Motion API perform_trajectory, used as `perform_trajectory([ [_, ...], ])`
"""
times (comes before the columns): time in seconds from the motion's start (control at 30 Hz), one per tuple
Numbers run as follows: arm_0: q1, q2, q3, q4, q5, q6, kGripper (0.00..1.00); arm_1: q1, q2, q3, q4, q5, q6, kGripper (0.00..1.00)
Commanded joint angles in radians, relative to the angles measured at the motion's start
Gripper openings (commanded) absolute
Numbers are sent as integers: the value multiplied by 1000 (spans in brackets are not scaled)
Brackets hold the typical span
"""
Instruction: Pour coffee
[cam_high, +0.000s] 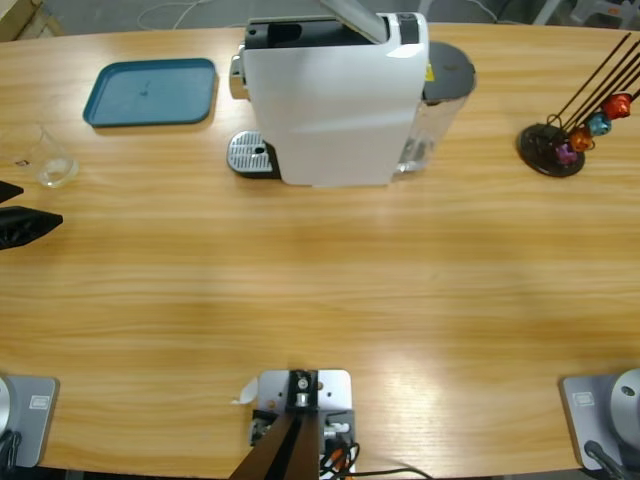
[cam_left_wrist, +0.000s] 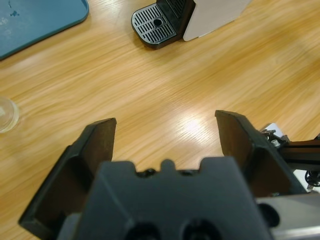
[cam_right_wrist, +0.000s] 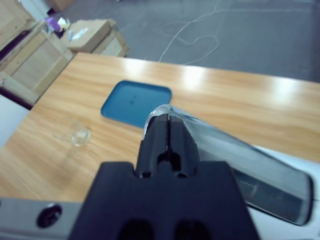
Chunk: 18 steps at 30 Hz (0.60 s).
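The glass (cam_high: 47, 160) stood near the worktop's (cam_high: 320, 290) left end, in front of the blue tray (cam_high: 150, 92) and well apart from the machine (cam_high: 335, 100). It was a small clear tumbler, upright, with a thick pale base. No brown showed through it in any view, and whether it held any coffee could not be told. In the left wrist view only a part of its rim showed at the picture's edge (cam_left_wrist: 5, 114), and in the right wrist view it sat small beside the tray's corner (cam_right_wrist: 77, 134).

Just beside the glass, on the side away from the tray, the left gripper (cam_high: 35, 207) came in from the left edge. Its jaws stood wide apart with bare wood between them and nothing held (cam_left_wrist: 165, 125), and it touched nothing.

The white machine lay across the worktop's far middle, with its slotted drip grate (cam_high: 250, 153) at its left foot and a clear tank (cam_high: 440, 110) on its right.

The right gripper (cam_right_wrist: 168, 120) looked down from above the machine — its jaws were pressed together, with their tips at the end of a silver lever (cam_right_wrist: 240, 160). Whether they pinched the lever could not be told.

Far to the right stood a black wire stand (cam_high: 552, 148) with coloured capsules.
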Motion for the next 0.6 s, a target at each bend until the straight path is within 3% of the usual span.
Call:
perform_trajectory([
  [0.03, 8, -22, 39, 7, -10, 30, 858, 27, 173, 86, -2, 85, 53, 0],
  [0.37, 8, -28, 46, 8, -8, 30, 858, -8, 238, 160, -9, 133, 86, 0],
  [0.53, 8, -51, 44, 6, 7, 29, 858, -41, 206, 200, -9, 134, 37, 0],
  [0.6, 8, -59, 46, 6, 32, 30, 871, -44, 158, 201, -11, 136, -56, 0],
])
